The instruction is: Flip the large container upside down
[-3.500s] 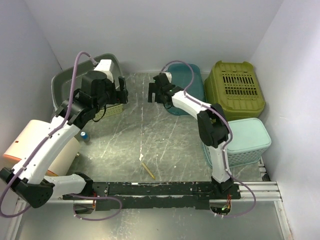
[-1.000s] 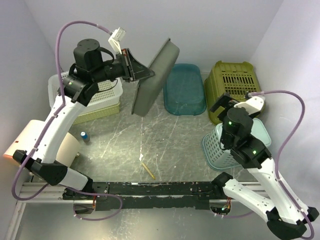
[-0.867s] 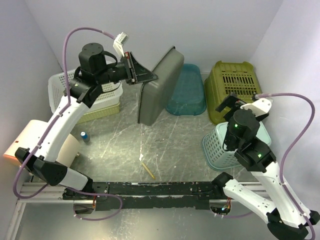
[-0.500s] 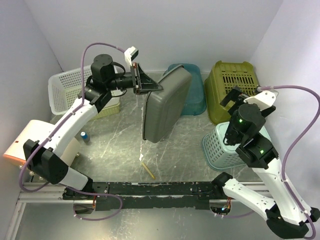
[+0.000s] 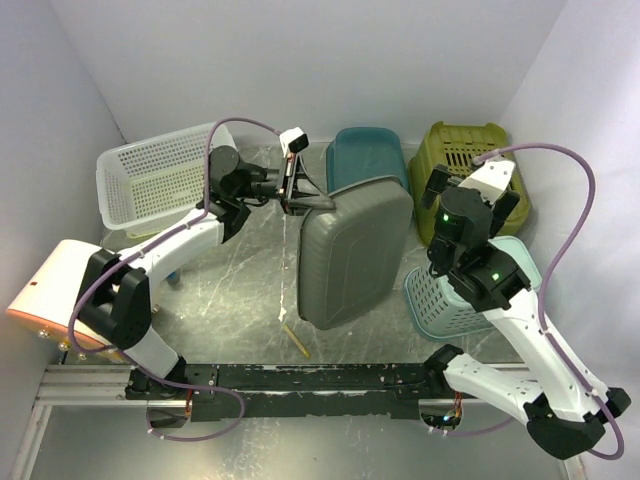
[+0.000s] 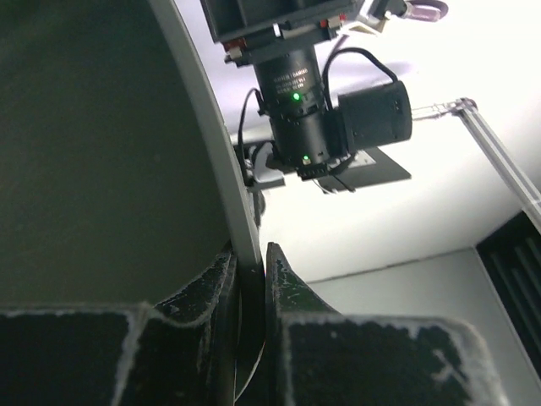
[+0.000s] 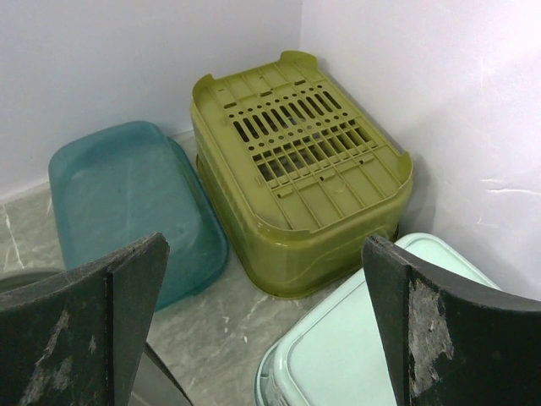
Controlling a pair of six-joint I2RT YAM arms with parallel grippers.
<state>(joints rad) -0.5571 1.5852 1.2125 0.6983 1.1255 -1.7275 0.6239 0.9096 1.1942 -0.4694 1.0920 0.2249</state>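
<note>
The large container (image 5: 355, 250), a grey tub, is held tilted over the middle of the table with its flat underside facing up, its far end close to the teal tub (image 5: 365, 158). My left gripper (image 5: 305, 198) is shut on the far left rim. In the left wrist view both fingers (image 6: 283, 283) pinch the pale rim (image 6: 221, 169) of the large container (image 6: 93, 152). My right gripper (image 5: 468, 192) hangs open and empty above the right side, clear of the tub. In its wrist view the right gripper (image 7: 264, 254) faces the olive crate, and a grey corner (image 7: 156, 382) shows low left.
A white mesh basket (image 5: 150, 172) stands at the back left. An olive crate (image 5: 465, 165) sits bottom-up at the back right, with a mint basket (image 5: 452, 298) in front of it. A thin stick (image 5: 296, 342) lies near the front rail. A cream and orange object (image 5: 45, 290) is at the far left.
My left arm has swung the grey tub rightward and tipped it over in the air. The right arm has moved well up and right, still open.
</note>
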